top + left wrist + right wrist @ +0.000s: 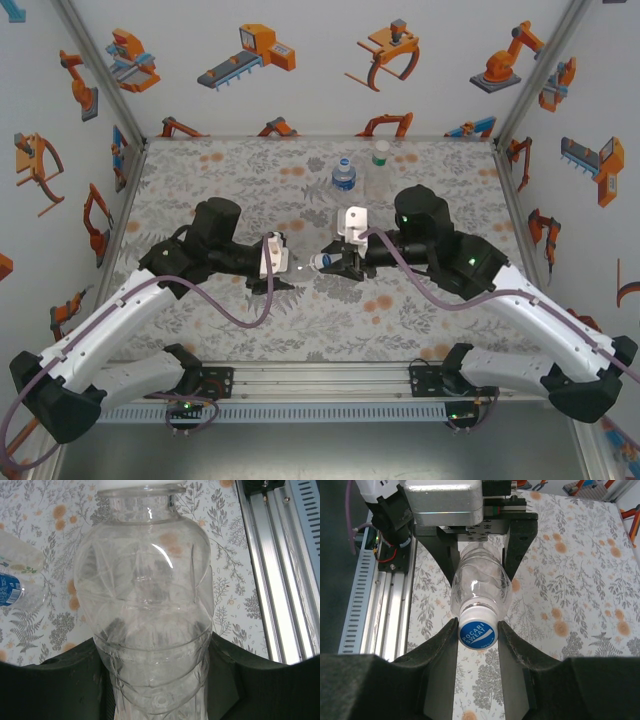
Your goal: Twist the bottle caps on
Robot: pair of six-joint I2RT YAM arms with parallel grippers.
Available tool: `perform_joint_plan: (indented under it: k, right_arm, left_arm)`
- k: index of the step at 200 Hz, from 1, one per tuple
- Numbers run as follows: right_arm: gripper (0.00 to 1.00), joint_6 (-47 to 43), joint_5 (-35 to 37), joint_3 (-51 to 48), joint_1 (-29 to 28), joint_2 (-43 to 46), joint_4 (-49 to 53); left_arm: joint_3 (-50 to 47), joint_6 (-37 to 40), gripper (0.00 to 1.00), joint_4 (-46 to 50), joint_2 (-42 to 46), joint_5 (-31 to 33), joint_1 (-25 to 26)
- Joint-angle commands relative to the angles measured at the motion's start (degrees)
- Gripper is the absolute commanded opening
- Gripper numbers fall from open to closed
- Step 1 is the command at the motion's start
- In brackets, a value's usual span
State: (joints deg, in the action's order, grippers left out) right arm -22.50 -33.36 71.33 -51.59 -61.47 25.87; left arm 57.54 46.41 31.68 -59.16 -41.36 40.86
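A clear unlabelled bottle hangs level above the mat between my two grippers. My left gripper is shut on its body; in the left wrist view the bottle sits between the dark fingers, neck pointing away. In the right wrist view my right gripper is shut on its bottle cap, white with a blue printed top, seated on the neck of the bottle. At the back stand a blue-labelled bottle with a white cap and a pale bottle with a green cap.
The flowered mat covers the table. An aluminium rail runs along the near edge, also seen in the left wrist view as a rail. Patterned walls close in the left, right and back sides.
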Motion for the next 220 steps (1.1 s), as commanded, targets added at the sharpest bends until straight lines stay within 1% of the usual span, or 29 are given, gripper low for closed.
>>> perform_joint_plan:
  k: [1, 44, 74, 100, 120, 139, 158, 170, 188, 206, 220]
  right_arm:
    - [0.25, -3.83, 0.58, 2.61, -0.70, -0.87, 3.34]
    - [0.23, -11.93, 0.26, 5.66, -1.57, -2.39, 8.44]
    - [0.22, -20.45, -3.90, 5.66, -1.76, -2.52, 10.39]
    - [0.21, -27.57, -4.60, 6.95, -2.14, -3.45, 14.11]
    - [0.19, -30.58, -3.90, 7.01, -2.29, -3.75, 14.82]
    - [0.17, -30.39, -4.27, 5.57, -2.33, -3.43, 12.80]
    - [0.16, -25.65, -3.75, 4.66, -2.35, -3.49, 11.08]
    - [0.15, -20.50, -2.75, 3.26, -2.30, -3.02, 8.98]
    - [0.14, -8.25, -0.71, 0.07, -2.25, -1.65, 3.64]
    - [0.12, 2.66, 1.40, -2.03, -2.27, -1.04, 0.92]
    - [0.11, 12.75, 4.11, -4.00, -2.33, -0.44, -1.44]
  left_arm:
    - [2.05, 1.02, 0.00, 0.13, 0.04, -1.67, 0.58]
    - [2.29, 0.64, 0.00, 0.25, 0.13, -2.14, 0.69]
    - [3.10, 0.25, 0.00, 1.27, -0.87, -3.15, 0.62]
    - [3.91, 0.38, 0.00, 1.90, -1.46, -4.64, 0.63]
    - [5.01, 0.66, 0.00, 3.00, -2.29, -5.56, 0.64]
    - [5.81, -0.43, 0.00, 3.09, -3.29, -6.31, 0.62]
    - [6.44, -0.54, 0.00, 3.05, -3.61, -6.89, 0.67]
    - [6.43, -0.53, 0.00, 2.49, -3.34, -6.76, 0.65]
    - [6.27, -0.52, 0.00, 1.73, -2.90, -5.73, 0.59]
    - [6.45, -0.19, 0.00, 1.56, -2.95, -5.04, 0.56]
    - [6.50, -0.01, 0.00, 1.35, -3.12, -4.62, 0.46]
